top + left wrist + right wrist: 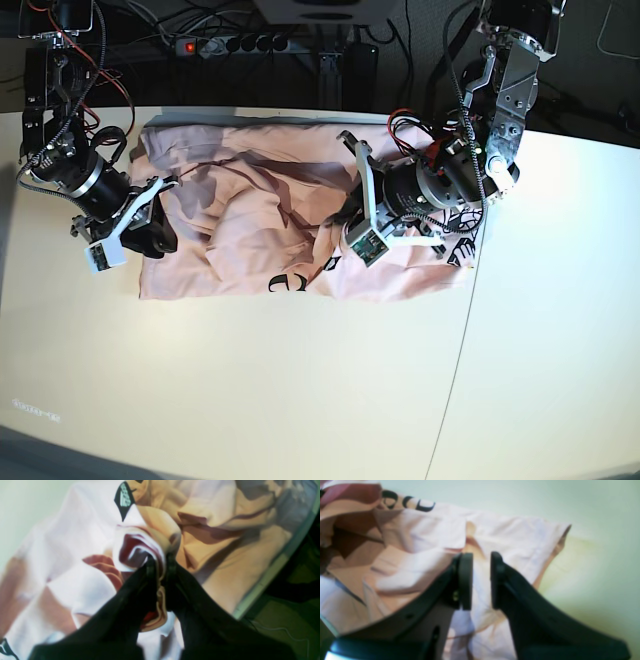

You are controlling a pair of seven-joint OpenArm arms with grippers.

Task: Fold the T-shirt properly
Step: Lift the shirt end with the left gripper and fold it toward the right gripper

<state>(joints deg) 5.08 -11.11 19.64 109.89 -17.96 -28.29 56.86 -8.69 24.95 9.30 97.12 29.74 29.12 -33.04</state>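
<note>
The pale pink T-shirt (250, 200) lies crumpled across the back half of the white table (300, 380), with black lettering (285, 283) near its front hem. My left gripper (160, 562) is shut on a bunched fold of the T-shirt (75, 542) near the garment's middle, seen in the base view as the right-hand gripper. My right gripper (481, 557) is open just over the T-shirt (510, 537) near one corner, with nothing between its fingers. In the base view the right gripper (166, 240) sits at the shirt's left edge. Lettering (420, 505) shows beyond it.
The table's edge (262, 585) runs close behind the shirt, with dark floor beyond. A power strip (225, 44) and cables lie behind the table. A seam (458, 330) crosses the tabletop on the right.
</note>
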